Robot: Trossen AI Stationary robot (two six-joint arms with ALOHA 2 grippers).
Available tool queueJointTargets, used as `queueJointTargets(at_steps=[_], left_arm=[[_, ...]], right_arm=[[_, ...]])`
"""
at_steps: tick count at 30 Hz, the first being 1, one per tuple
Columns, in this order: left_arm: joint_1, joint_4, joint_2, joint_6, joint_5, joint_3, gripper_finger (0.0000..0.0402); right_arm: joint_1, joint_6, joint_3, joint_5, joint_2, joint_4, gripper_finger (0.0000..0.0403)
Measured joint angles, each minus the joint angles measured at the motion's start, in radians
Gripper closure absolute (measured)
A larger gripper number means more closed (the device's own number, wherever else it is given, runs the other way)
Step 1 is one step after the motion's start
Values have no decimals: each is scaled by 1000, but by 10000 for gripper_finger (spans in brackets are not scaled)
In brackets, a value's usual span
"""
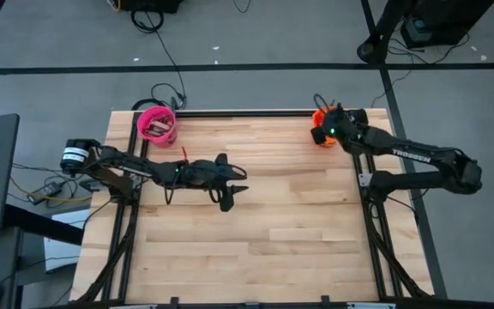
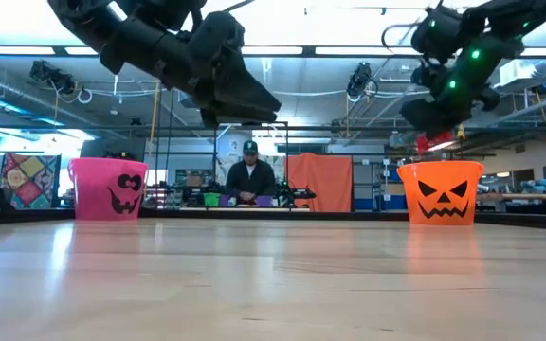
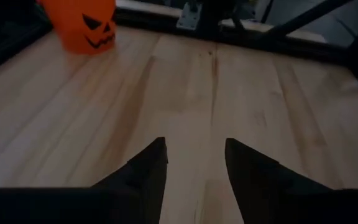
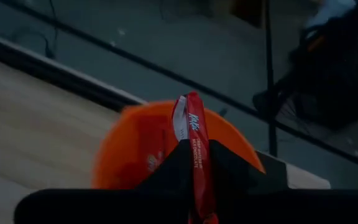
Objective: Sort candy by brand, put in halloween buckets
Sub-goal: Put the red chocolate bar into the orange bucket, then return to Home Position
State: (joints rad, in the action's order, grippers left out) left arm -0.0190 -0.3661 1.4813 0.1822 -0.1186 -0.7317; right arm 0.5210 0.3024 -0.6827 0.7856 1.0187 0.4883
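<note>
A glossy red-wrapped candy bar (image 4: 194, 155) was pinched between the right gripper's (image 4: 194, 163) fingers above the round orange plastic bucket (image 1: 321, 135), upper right. The left gripper (image 3: 194, 165) was held spread and empty over the pale planked table (image 1: 273, 223). The pink bucket (image 1: 156, 124) stood upper left.

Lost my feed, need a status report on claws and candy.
Right claw shut on red candy bar, above orange bucket. Left claw open, empty, mid-table. Nothing in the way.

Bright ceiling strips, dim wrist views
</note>
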Motion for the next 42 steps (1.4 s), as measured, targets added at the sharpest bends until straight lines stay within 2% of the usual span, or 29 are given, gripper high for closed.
queueJointTargets(at_steps=[5, 11, 13, 16, 19, 21, 25, 28, 33, 38, 42], left_arm=[[0, 4, -20, -7, 1, -4, 234], [0, 92, -71, -14, -4, -4, 234], [0, 116, -96, 7, -7, -4, 234], [-9, 191, -155, 9, -12, -3, 234], [-35, 202, -223, 5, -51, 17, 234], [-57, 190, -262, 3, -101, 53, 234], [-76, 178, -354, -7, -167, 140, 234], [-73, 176, -420, -72, -182, 179, 234], [-73, 224, -490, -102, -174, 211, 234], [-73, 260, -594, -94, -138, 213, 234], [-83, 341, -698, -96, -136, 212, 234]], right_arm=[[131, -94, 0, -131, 38, -9, 331], [193, -97, 0, -133, 60, -12, 246], [193, -96, 0, -150, 54, -28, 214], [178, -90, 0, -251, 21, -41, 174], [135, -1, 0, -395, -17, -42, 154], [76, 43, 0, -447, -43, -56, 153], [-120, 53, 0, -464, -76, -118, 172], [-274, 35, -1, -467, -87, -190, 203], [-481, 20, 0, -460, -92, -221, 288], [-631, -17, 0, -432, -91, -280, 385], [-726, -105, 0, -463, -109, -334, 387]])
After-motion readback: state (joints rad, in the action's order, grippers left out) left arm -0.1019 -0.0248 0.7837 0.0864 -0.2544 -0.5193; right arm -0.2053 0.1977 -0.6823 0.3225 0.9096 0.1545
